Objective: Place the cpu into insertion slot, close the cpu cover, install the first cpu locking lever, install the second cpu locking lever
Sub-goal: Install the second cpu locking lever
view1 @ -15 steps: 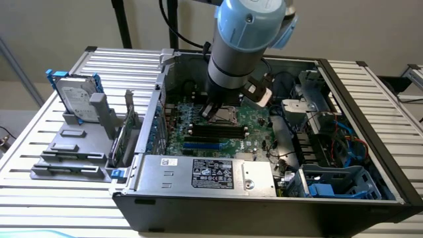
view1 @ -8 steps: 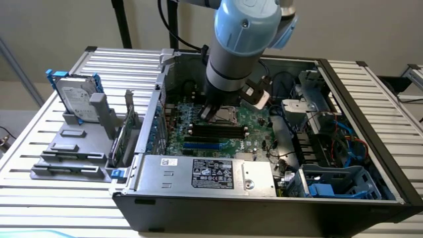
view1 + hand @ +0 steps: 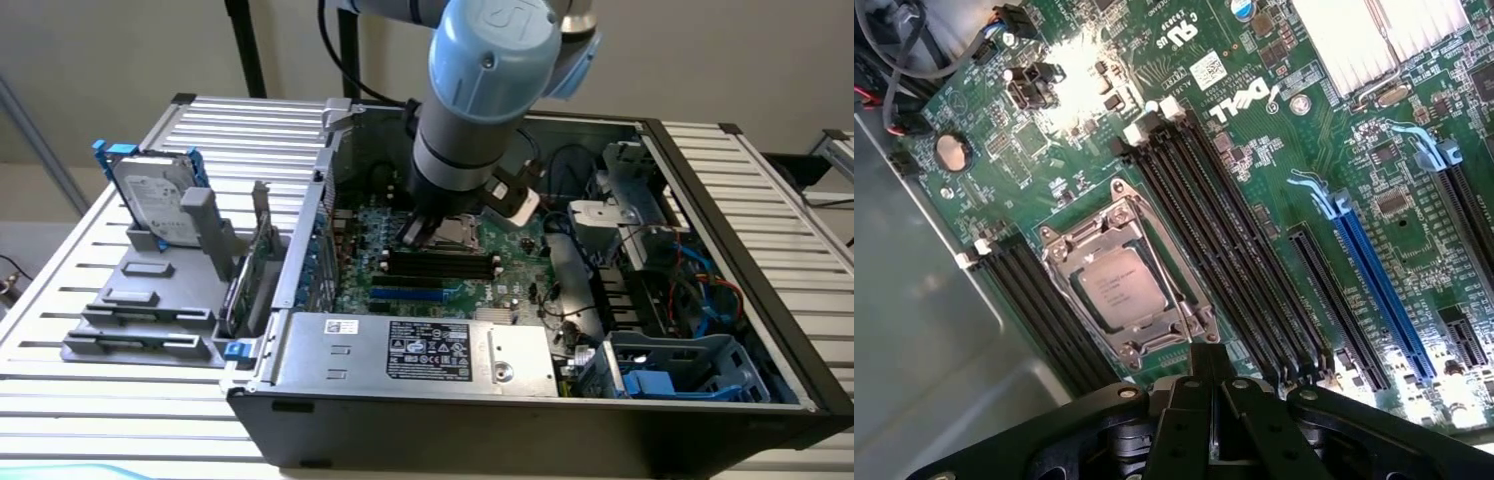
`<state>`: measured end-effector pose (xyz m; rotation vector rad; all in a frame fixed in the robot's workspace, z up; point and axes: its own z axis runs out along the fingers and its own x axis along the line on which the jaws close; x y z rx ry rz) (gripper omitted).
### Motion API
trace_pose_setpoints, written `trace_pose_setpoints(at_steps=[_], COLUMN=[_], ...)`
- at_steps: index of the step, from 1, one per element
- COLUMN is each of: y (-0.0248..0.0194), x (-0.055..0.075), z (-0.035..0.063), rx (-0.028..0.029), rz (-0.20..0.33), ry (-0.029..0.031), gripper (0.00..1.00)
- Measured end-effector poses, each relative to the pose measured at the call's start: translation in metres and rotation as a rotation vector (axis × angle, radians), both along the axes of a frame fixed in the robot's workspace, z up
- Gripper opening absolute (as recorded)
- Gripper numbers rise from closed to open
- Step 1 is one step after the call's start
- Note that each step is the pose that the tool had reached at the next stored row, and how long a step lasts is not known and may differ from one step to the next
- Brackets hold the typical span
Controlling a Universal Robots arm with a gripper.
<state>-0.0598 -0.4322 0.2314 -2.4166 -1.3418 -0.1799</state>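
Four black memory slots (image 3: 1229,250) beside the cpu (image 3: 1119,290)

Cpu (image 3: 1119,290) pale silvery-beige, dark print lines. Cpu cover (image 3: 1069,285) silvery metal frame. Circuit board (image 3: 1274,150) green, white lettering. Memory slots (image 3: 1224,260) black. Expansion slot (image 3: 1379,290) blue. Hand (image 3: 1206,370) black. Arm (image 3: 487,90) pale blue and grey. Worktop (image 3: 80,290) white, ribbed.

On the green motherboard (image 3: 1274,150), the cpu (image 3: 1119,290) lies seated in the insertion slot (image 3: 1069,262), with the silvery cpu cover (image 3: 1154,255) framing its pale face. Long black memory slots (image 3: 1224,260) run beside the socket. The gripper (image 3: 1209,385) hovers near the socket's corner, its dark fingers (image 3: 1194,400) pressed together, holding nothing.
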Motion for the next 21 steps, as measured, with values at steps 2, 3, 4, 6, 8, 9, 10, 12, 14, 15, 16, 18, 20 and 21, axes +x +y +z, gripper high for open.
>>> trace_pose_setpoints(at_steps=[2, 3, 4, 6, 8, 9, 10, 12, 14, 15, 16, 18, 20, 21], y=[0.0001, 0.0002, 0.0004, 0.0009, 0.0018, 0.0024, 0.0032, 0.0046, 0.0056, 0.0059, 0.0063, 0.007, 0.0081, 0.0089], x=[-0.001, -0.002, -0.003, -0.004, -0.006, -0.006, -0.007, -0.008, -0.01, -0.01, -0.011, -0.012, -0.012, -0.013], z=[-0.0023, -0.0036, -0.0047, -0.0071, -0.0097, -0.011, -0.0122, -0.0146, -0.0171, -0.0185, -0.02, -0.0224, -0.0244, -0.0251], rx=[-0.0014, -0.0021, -0.0029, -0.0038, -0.0043, -0.0044, -0.0047, -0.0052, -0.0061, -0.0067, -0.0076, -0.0093, -0.0106, -0.011], rz=[0.0, 0.0, 0.0, 0.0, -0.001, -0.001, -0.001, -0.001, -0.001, -0.001, -0.002, -0.002, -0.002, -0.002], ry=[0.0, 0.0, 0.0, 0.0, 0.0, -0.0001, -0.0002, -0.0005, -0.0007, -0.0008, -0.0009, -0.001, -0.001, -0.0009], gripper=[0.11, 0.11, 0.11, 0.11, 0.11, 0.11, 0.11, 0.11, 0.11, 0.11, 0.11, 0.11, 0.11, 0.11])
